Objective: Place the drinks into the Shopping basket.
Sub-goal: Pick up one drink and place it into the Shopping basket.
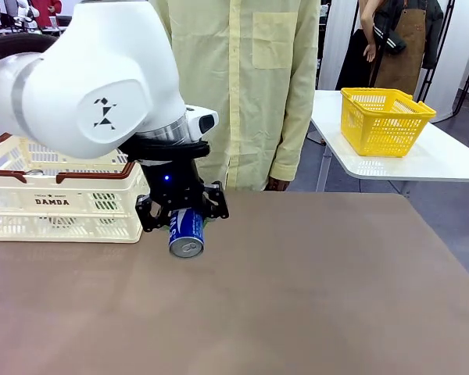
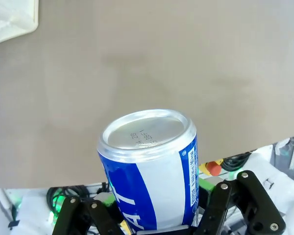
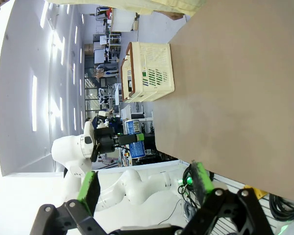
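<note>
While left pincer (image 1: 183,212) grips can (image 1: 186,233), basket (image 1: 62,205) beside

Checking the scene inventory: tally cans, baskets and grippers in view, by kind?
Blue cans: 1, the blue can held sideways in the left gripper
Cream-white baskets: 1, the Shopping basket
Yellow baskets: 1, the yellow basket on the far white table
Grippers: 2, the left one plus the open right gripper
Total: 5
</note>
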`<action>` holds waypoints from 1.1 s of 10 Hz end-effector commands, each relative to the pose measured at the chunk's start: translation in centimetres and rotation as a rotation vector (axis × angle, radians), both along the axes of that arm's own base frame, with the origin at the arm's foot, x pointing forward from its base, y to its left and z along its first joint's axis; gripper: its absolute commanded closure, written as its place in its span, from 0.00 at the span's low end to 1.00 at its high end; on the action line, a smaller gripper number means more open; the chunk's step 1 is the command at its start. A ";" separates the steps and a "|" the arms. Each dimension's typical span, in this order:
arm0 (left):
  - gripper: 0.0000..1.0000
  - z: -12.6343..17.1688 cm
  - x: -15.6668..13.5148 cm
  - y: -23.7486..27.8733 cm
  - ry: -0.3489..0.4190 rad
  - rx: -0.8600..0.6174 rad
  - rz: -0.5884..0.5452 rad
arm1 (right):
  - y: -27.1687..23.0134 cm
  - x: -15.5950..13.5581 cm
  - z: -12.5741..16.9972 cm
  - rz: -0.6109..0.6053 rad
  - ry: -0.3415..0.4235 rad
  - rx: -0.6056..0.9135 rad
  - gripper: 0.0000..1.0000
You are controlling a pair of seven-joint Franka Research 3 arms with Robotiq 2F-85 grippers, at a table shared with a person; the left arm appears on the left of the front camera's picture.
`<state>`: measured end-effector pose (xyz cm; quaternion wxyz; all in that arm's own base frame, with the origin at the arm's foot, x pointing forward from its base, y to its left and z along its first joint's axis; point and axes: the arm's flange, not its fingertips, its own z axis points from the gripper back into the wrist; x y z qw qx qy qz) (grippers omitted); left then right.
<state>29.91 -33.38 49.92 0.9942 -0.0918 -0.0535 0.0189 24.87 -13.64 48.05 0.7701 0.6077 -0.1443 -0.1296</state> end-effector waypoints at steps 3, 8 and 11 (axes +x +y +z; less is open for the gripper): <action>1.00 1.0 1.8 -1.0 0.043 -0.010 -0.017 | 0.1 0.1 0.4 -0.009 0.001 0.020 0.00; 1.00 10.3 14.2 11.1 0.059 0.110 0.020 | 0.1 0.1 0.4 -0.009 0.001 0.020 0.00; 1.00 10.5 22.1 21.7 0.123 0.119 0.000 | 0.1 0.1 0.4 -0.009 0.001 0.020 0.00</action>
